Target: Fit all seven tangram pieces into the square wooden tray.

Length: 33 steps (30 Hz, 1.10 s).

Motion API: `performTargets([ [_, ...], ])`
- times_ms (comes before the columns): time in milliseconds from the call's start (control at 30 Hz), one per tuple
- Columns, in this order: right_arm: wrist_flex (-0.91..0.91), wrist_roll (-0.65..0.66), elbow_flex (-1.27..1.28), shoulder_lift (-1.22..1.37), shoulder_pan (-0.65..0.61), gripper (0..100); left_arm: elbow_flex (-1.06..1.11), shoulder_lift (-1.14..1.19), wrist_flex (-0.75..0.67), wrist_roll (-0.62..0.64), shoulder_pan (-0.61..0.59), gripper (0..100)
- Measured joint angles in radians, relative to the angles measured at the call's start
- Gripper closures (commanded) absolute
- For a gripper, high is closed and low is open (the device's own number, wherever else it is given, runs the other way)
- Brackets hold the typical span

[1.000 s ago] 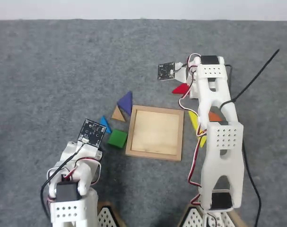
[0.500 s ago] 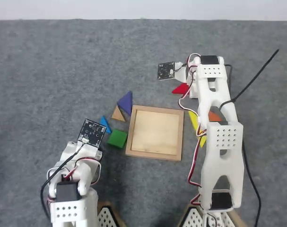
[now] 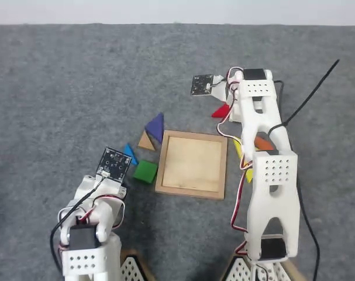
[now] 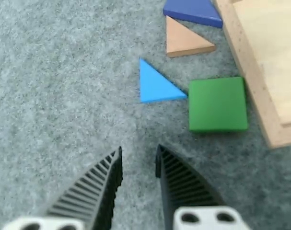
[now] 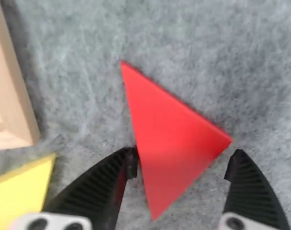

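Observation:
The square wooden tray (image 3: 161,173) lies mid-table with nothing in it. My right gripper (image 5: 182,163) is open, one finger on each side of the red triangle (image 5: 171,134), which lies flat on the carpet past the tray's far right corner (image 3: 222,110). A yellow piece (image 3: 240,149) and an orange piece (image 3: 263,143) lie partly under the right arm. Left of the tray lie a green square (image 4: 217,104), a light blue triangle (image 4: 155,87), a tan triangle (image 4: 183,39) and a dark blue triangle (image 4: 193,10). My left gripper (image 4: 138,155) hovers near them, narrowly open and holding nothing.
Grey carpet covers the table. The tray's corner (image 5: 8,96) and the yellow piece (image 5: 20,187) lie close beside the right gripper. A black cable (image 3: 312,96) runs off to the right behind the right arm.
The right arm has shifted slightly left and farther from the camera side, with the red triangle nudged a little. The left arm has not moved.

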Motion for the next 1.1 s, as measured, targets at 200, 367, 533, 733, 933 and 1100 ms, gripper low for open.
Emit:
performTargets([
  [200,0.000,-0.003,0.000,0.000,0.000,68.2,0.000,0.000,0.000,-0.002,0.000,89],
  [367,0.005,0.000,-0.032,0.009,-0.051,68.2,0.000,0.000,0.000,-0.003,0.000,89],
  [533,0.006,0.017,-0.034,0.011,-0.103,68.4,0.000,0.000,0.000,-0.003,0.000,89],
  [733,0.006,0.017,-0.034,0.011,-0.098,68.5,0.000,0.000,0.000,-0.003,0.000,89],
  [933,0.006,0.021,-0.035,0.011,-0.054,68.6,0.000,0.000,0.000,-0.003,0.000,89],
  [1100,0.006,0.048,-0.035,0.012,-0.037,68.6,0.000,0.000,0.000,-0.003,0.000,89],
])
